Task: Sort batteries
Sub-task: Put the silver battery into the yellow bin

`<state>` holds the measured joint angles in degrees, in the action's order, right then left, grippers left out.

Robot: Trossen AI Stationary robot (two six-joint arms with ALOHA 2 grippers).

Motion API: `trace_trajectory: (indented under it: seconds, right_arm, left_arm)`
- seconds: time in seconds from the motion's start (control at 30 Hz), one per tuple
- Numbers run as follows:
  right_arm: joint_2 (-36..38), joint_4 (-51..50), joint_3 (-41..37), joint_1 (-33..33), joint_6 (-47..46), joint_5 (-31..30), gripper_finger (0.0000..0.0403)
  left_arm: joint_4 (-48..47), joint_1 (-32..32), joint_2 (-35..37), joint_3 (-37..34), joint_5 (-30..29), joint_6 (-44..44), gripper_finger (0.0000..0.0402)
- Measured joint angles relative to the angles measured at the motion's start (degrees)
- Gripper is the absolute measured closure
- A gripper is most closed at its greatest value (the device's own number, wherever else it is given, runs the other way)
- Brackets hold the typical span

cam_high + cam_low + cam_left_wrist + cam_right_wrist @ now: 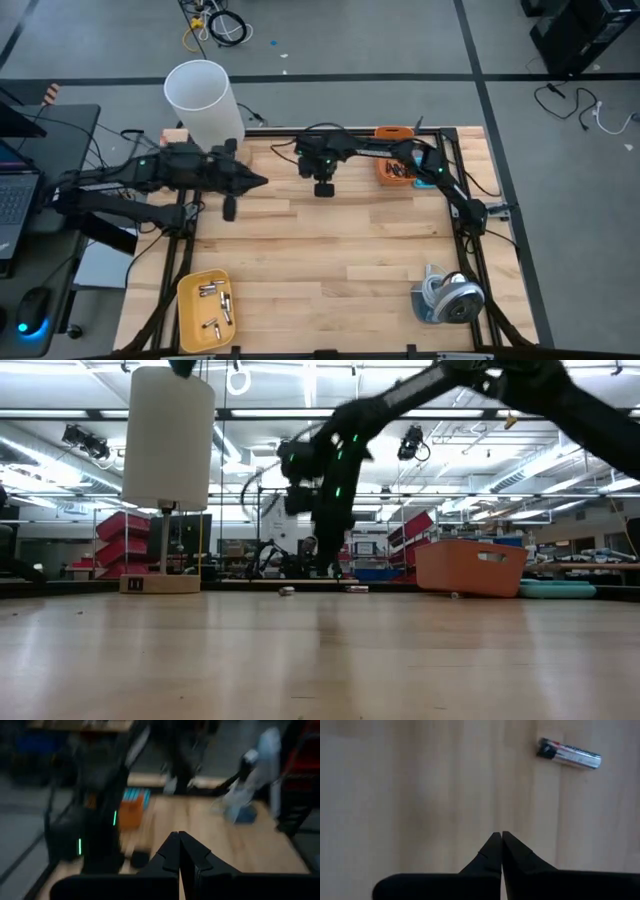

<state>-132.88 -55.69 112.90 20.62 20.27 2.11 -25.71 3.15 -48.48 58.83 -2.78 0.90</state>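
Beyond the right end effector (501,837), one battery (569,754).

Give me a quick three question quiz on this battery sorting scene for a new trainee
1. True or false: the right gripper is shut on the battery lying on the table.
2. What colour is the tray that already holds batteries? A) yellow B) green C) white
3. Fill in: the left gripper has its fingers ____.

Key: 1 false, it is shut but empty, with the battery apart from it; 2 A; 3 shut.
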Motion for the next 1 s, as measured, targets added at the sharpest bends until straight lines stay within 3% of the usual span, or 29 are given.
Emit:
trace_trajectory:
  seconds: [0.17, 0.37, 0.47, 0.6, 0.77, 1.0]
  right_arm:
    - [10.8, -0.2, -4.8, -0.6, 0.9, 4.9, 0.0403]
    - [27.7, 10.7, -21.6, -1.9, -4.1, 4.8, 0.0403]
    - [35.6, 17.5, -30.5, -2.4, -7.4, 1.9, 0.0403]
    - [42.2, 24.3, -39.3, -4.3, -9.9, 0.4, 0.0403]
    - [45.8, 26.4, -42.3, -5.5, -10.5, -0.3, 0.0403]
    - [46.3, 28.9, -42.3, -7.0, -12.9, -1.3, 0.0403]
  left_arm:
    - [-7.5, -2.5, -5.1, 0.0, -9.1, 4.4, 0.0402]
    - [-16.4, -5.2, -13.0, 0.0, -19.6, 12.6, 0.0402]
    - [-14.9, -5.5, -18.2, -1.2, -22.7, 14.8, 0.0402]
    - [-7.7, -3.3, -26.1, -5.5, -22.7, 14.7, 0.0402]
    - [1.9, 3.3, -34.3, -8.4, -21.8, 14.3, 0.0402]
    - [11.6, 17.2, -41.2, -8.5, -10.0, 10.0, 0.0402]
